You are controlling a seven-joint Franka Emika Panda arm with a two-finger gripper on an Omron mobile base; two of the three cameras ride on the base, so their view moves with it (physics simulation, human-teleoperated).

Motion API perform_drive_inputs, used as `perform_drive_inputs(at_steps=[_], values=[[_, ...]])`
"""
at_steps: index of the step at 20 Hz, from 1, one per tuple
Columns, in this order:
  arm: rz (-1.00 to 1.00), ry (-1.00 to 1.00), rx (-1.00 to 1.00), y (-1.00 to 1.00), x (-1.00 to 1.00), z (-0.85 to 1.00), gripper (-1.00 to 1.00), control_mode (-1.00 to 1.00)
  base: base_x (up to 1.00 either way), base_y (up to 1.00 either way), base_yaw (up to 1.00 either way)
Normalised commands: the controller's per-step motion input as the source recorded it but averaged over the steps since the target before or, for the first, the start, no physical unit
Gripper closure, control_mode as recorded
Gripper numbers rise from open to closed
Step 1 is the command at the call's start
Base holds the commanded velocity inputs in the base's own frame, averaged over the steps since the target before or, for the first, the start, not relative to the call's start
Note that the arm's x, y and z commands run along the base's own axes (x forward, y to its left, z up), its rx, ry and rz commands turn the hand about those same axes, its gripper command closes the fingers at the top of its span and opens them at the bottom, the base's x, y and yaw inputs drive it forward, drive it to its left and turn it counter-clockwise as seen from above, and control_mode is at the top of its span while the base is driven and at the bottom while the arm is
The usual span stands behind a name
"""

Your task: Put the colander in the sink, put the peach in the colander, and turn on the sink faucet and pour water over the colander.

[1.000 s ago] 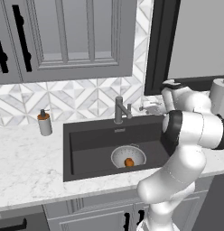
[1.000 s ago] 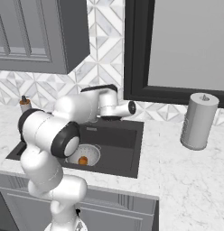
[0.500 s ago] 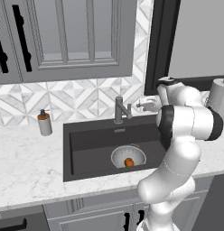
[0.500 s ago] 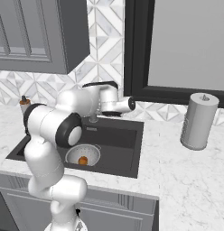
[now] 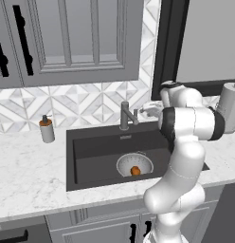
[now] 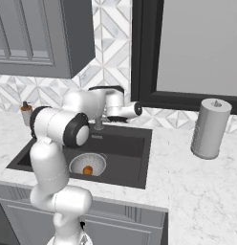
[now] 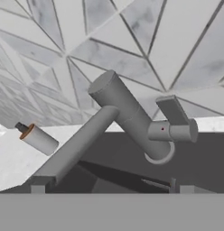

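The silvery colander [image 5: 134, 164] [image 6: 87, 164] sits on the floor of the dark sink [image 5: 91, 156] [image 6: 125, 149], and the orange peach [image 5: 135, 171] [image 6: 87, 170] lies inside it. At the back rim stands the dark grey sink faucet [image 5: 125, 115] [image 7: 127, 118], with no water running. My gripper [image 5: 146, 112] hovers just right of the faucet at lever height, apart from it. In the hand view my gripper [image 7: 112, 188] is open wide, its tips framing the post and its side lever [image 7: 173, 131], with nothing held.
A white soap dispenser [image 5: 46, 129] [image 7: 38, 139] with an orange-brown top stands on the marble counter left of the sink. A paper towel roll [image 6: 210, 128] [image 5: 229, 100] stands to the right. Patterned tile wall rises close behind the faucet, with cabinets above.
The hand has moved a little left, closer to the faucet, and the elbow has swung up. Colander and peach have not moved; the jaws stay open.
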Motion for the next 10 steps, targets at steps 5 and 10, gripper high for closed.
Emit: perform_drive_inputs(at_steps=[5, 10], values=[[-0.01, 0.00, -0.04, 0.03, 0.25, -0.34, -1.00, -1.00, 0.00, 0.00, 0.00], [0.00, 0.00, -0.02, 0.05, 0.26, -0.12, -1.00, -1.00, 0.00, 0.00, 0.00]])
